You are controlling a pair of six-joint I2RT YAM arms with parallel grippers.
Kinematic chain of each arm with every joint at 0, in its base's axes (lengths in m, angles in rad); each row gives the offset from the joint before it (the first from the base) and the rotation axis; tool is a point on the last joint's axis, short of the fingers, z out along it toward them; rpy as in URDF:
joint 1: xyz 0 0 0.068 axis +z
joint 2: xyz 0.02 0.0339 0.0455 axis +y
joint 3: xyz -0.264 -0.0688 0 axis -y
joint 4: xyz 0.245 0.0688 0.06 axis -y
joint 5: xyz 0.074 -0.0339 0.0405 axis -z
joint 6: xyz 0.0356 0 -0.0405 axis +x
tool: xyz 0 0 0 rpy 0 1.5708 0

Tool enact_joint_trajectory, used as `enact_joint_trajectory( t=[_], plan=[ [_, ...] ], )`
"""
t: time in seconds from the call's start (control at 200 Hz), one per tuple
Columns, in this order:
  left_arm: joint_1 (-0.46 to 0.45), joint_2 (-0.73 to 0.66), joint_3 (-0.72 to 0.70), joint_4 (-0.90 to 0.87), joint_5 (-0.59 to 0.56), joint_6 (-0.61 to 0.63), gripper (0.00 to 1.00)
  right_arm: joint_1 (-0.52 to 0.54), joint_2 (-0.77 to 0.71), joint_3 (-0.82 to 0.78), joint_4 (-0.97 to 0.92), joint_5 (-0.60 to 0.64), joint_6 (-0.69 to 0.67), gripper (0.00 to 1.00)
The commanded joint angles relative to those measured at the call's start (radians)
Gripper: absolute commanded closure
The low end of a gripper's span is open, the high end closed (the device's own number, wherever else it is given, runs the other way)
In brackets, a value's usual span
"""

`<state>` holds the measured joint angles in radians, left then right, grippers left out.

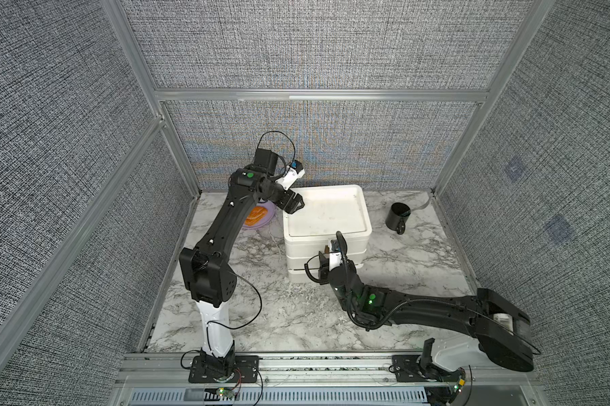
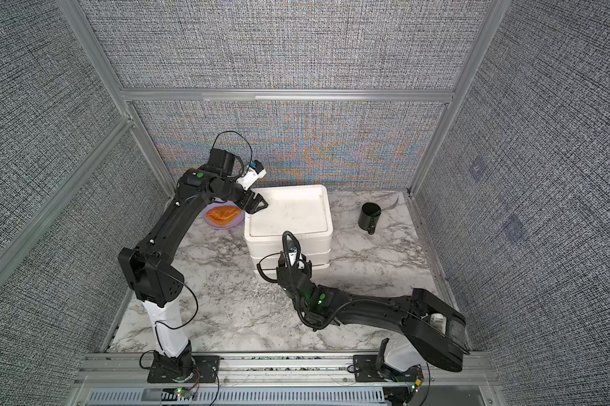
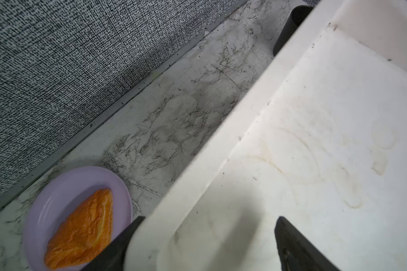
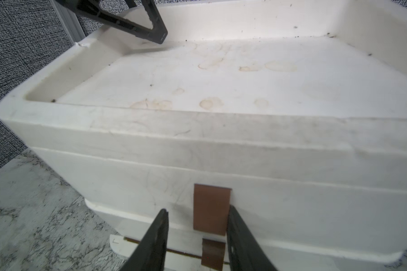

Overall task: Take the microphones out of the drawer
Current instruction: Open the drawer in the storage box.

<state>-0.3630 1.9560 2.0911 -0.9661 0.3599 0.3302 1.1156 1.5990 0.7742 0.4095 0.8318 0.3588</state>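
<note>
- Straddling the thin brown tab point(image 4: 211, 199) on the white drawer box point(image 4: 197, 145), right gripper point(image 4: 197, 210) sits half-wide.
- Left gripper point(image 1: 294, 205): wide, far-left corner.
- Microphone hidden; likely light, stiff; grab its middle.

A white drawer unit point(image 1: 326, 214) stands on the marble desk point(image 1: 261, 316). The left gripper point(image 1: 295, 205) is at its far corner. The right gripper point(image 1: 326, 253) is at its front.

Depicted are a white drawer unit point(image 1: 326, 211), brown pull tab point(image 4: 211, 208), grey-veined white desk point(image 1: 261, 316), lilac plate point(image 3: 57, 194), orange pastry point(image 3: 82, 227) and black mug point(image 1: 396, 214).
</note>
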Motion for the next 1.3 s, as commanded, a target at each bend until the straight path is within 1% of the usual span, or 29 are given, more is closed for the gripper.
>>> enact_joint_trajectory(
  t=[0.0, 0.17, 0.235, 0.31, 0.45, 0.465, 0.495, 0.706, 0.931, 1.136, 1.296],
  plan=[
    [-0.011, -0.01, -0.002, -0.006, -0.021, 0.02, 0.14, -0.003, 0.006, 0.001, 0.043, 0.05, 0.009, 0.61],
    [-0.02, -0.013, -0.006, -0.007, -0.024, 0.024, 0.15, -0.007, -0.02, -0.048, 0.121, -0.005, -0.036, 0.67],
    [-0.024, -0.014, -0.008, -0.009, -0.03, 0.026, 0.15, -0.007, -0.027, -0.057, 0.134, -0.018, -0.052, 0.73],
    [-0.028, -0.017, -0.012, -0.008, -0.034, 0.026, 0.15, -0.007, -0.033, -0.06, 0.144, -0.038, -0.066, 0.84],
    [-0.044, -0.027, -0.027, -0.005, -0.05, 0.027, 0.16, -0.007, -0.029, -0.06, 0.175, -0.072, -0.099, 0.89],
    [-0.046, -0.028, -0.03, -0.005, -0.053, 0.027, 0.16, -0.006, -0.029, -0.06, 0.178, -0.074, -0.101, 0.91],
    [-0.05, -0.032, -0.036, -0.005, -0.061, 0.031, 0.17, -0.006, -0.027, -0.059, 0.179, -0.075, -0.102, 1.0],
    [-0.063, -0.059, -0.069, 0.019, -0.102, 0.025, 0.18, -0.003, -0.044, -0.09, 0.221, -0.117, -0.117, 1.0],
    [-0.063, -0.065, -0.071, 0.032, -0.138, 0.015, 0.2, 0.03, -0.095, -0.162, 0.271, -0.158, -0.16, 1.0],
    [-0.062, -0.063, -0.072, 0.039, -0.149, 0.013, 0.2, 0.067, -0.143, -0.222, 0.287, -0.161, -0.15, 1.0],
    [-0.063, -0.061, -0.072, 0.044, -0.156, 0.009, 0.2, 0.106, -0.153, -0.242, 0.285, -0.158, -0.15, 1.0]
  ],
)
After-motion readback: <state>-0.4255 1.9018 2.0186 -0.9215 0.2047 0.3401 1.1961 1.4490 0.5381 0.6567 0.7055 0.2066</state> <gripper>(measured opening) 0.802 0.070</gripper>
